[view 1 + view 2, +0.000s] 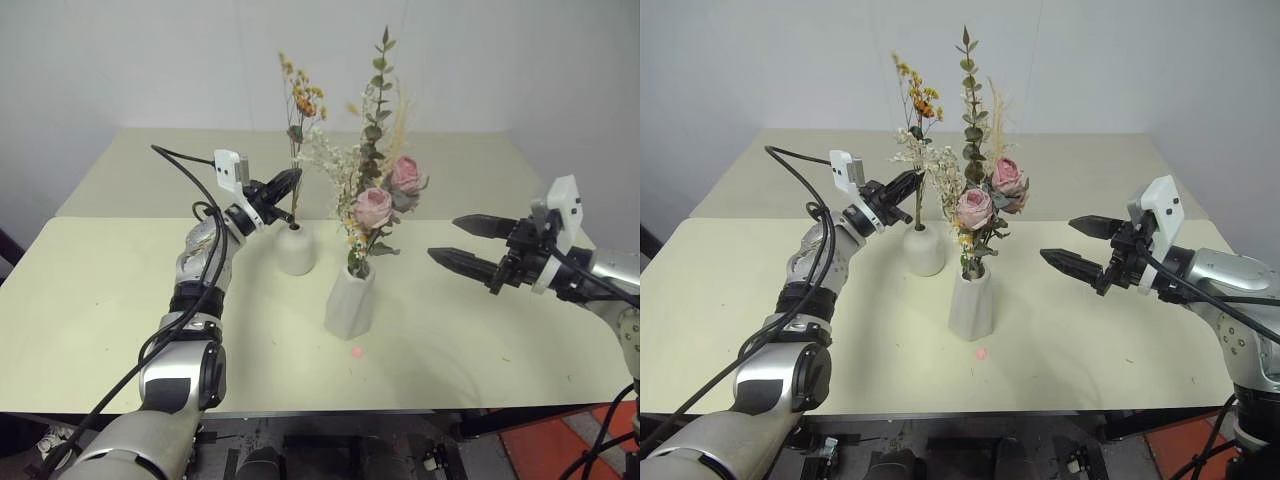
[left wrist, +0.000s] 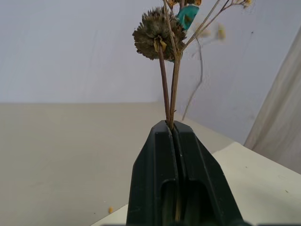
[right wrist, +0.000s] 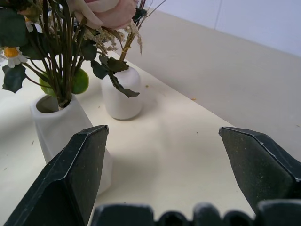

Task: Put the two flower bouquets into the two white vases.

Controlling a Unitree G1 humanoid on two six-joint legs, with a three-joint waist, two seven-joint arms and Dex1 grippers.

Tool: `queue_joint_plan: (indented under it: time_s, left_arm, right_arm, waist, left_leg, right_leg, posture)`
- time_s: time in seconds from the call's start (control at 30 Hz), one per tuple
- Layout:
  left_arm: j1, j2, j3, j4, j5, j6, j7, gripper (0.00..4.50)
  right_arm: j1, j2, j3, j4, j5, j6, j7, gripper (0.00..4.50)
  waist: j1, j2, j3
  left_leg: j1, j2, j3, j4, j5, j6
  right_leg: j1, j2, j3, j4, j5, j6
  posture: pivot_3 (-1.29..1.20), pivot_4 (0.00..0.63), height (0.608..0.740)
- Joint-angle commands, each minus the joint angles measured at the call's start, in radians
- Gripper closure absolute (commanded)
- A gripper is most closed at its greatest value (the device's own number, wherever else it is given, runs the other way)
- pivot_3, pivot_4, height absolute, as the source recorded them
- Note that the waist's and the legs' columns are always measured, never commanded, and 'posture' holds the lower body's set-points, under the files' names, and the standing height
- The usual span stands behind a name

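While the left end effector (image 1: 287, 184) pinches the thin sprig (image 1: 298, 105) standing in the round vase (image 1: 295, 249), the rose bouquet (image 1: 375, 190) sits in the faceted vase (image 1: 350, 300) on the worktop (image 1: 100, 290); right end effector (image 1: 462, 243) gapes wide, holding nothing.

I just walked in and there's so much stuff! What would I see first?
The big bouquet with pink roses, standing in the tall vase in the middle of the table. Just behind it to the left, the left gripper is shut on the thin sprig, whose stem reaches down to the round vase. On the right, the right gripper hangs wide open, holding nothing.
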Motion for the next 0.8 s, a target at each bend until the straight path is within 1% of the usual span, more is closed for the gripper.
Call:
queue_joint_plan:
  time_s: [0.03, 0.2, 0.33, 0.37, 0.4, 0.43, 0.63, 0.73, 0.8]
  left_arm:
    - [-0.025, 0.003, 0.008, -0.033, -0.011, -0.007, 0.001, 4.46]
    - [0.002, 0.006, -0.005, -0.060, -0.007, 0.010, -0.009, 4.46]
    - [0.037, 0.025, -0.028, -0.115, -0.005, 0.074, -0.029, 4.46]
    - [0.048, 0.035, -0.037, -0.139, -0.009, 0.107, -0.041, 4.03]
    - [0.080, 0.048, -0.038, -0.194, -0.022, 0.152, -0.038, 3.85]
    - [0.104, 0.057, -0.038, -0.236, -0.032, 0.185, -0.034, 3.55]
    - [0.330, 0.140, -0.008, -0.599, -0.107, 0.365, 0.019, 1.60]
    - [0.447, 0.215, 0.028, -0.787, -0.158, 0.453, 0.040, 0.64]
    - [0.504, 0.276, 0.048, -0.882, -0.190, 0.485, 0.019, 0.02]
  right_arm:
    - [-0.022, 0.004, -0.018, -0.011, -0.001, -0.019, -0.004, 0.00]
    - [-0.009, 0.002, -0.029, -0.012, 0.000, -0.020, 0.003, 0.00]
    - [-0.004, 0.000, -0.031, -0.012, 0.001, -0.019, 0.006, 0.00]
    - [-0.004, -0.001, -0.030, -0.010, 0.000, -0.019, 0.007, 0.00]
    - [-0.005, -0.003, -0.027, -0.007, -0.002, -0.020, 0.011, 0.00]
    - [-0.005, -0.004, -0.025, -0.005, -0.004, -0.021, 0.014, 0.00]
    - [-0.020, -0.008, -0.009, 0.026, -0.022, -0.030, 0.045, 0.00]
    - [-0.025, -0.007, -0.001, 0.043, -0.031, -0.041, 0.065, 0.00]
    - [-0.027, -0.008, 0.002, 0.055, -0.037, -0.049, 0.080, 0.00]
  waist:
    - [0.000, 0.000, 0.000]
    - [-0.001, 0.000, 0.000]
    - [-0.002, 0.000, 0.000]
    - [-0.002, 0.000, 0.000]
    - [-0.003, 0.000, 0.000]
    - [-0.005, 0.000, 0.000]
    - [-0.007, 0.000, 0.000]
    - [-0.006, 0.000, 0.000]
    - [-0.004, 0.000, 0.000]
  left_leg:
    - [0.000, 0.000, 0.000, 0.000, 0.000, 0.000]
    - [0.000, 0.000, 0.000, 0.000, 0.000, 0.000]
    - [0.000, 0.000, 0.000, 0.000, 0.000, 0.000]
    - [0.000, 0.000, 0.000, 0.000, 0.000, 0.000]
    - [0.000, 0.000, 0.000, 0.000, 0.000, 0.000]
    - [0.000, 0.000, 0.000, 0.000, 0.000, 0.000]
    - [0.001, 0.001, 0.000, -0.001, 0.000, 0.000]
    - [0.001, 0.001, 0.000, -0.001, 0.000, 0.000]
    - [0.001, 0.001, 0.000, -0.001, 0.000, 0.000]
  right_leg:
    - [0.000, 0.000, 0.000, 0.000, 0.000, 0.000]
    - [0.000, 0.000, 0.000, 0.000, 0.000, 0.000]
    - [0.000, 0.000, 0.000, 0.000, 0.000, 0.000]
    - [0.000, 0.000, 0.000, 0.000, 0.000, 0.000]
    - [0.000, 0.000, 0.000, 0.000, 0.000, 0.000]
    - [0.000, 0.000, 0.000, 0.000, 0.000, 0.000]
    - [-0.001, 0.000, 0.000, 0.001, 0.000, 0.000]
    - [-0.001, 0.000, 0.001, 0.001, 0.000, 0.000]
    - [-0.001, 0.001, 0.001, 0.001, 0.000, 0.000]
  posture:
    - [0.00, 0.150, 0.740]
    - [0.00, 0.150, 0.740]
    - [0.00, 0.150, 0.740]
    - [0.00, 0.150, 0.740]
    - [0.00, 0.150, 0.740]
    - [0.00, 0.150, 0.740]
    - [0.00, 0.150, 0.740]
    - [0.00, 0.150, 0.740]
    - [0.00, 0.150, 0.740]
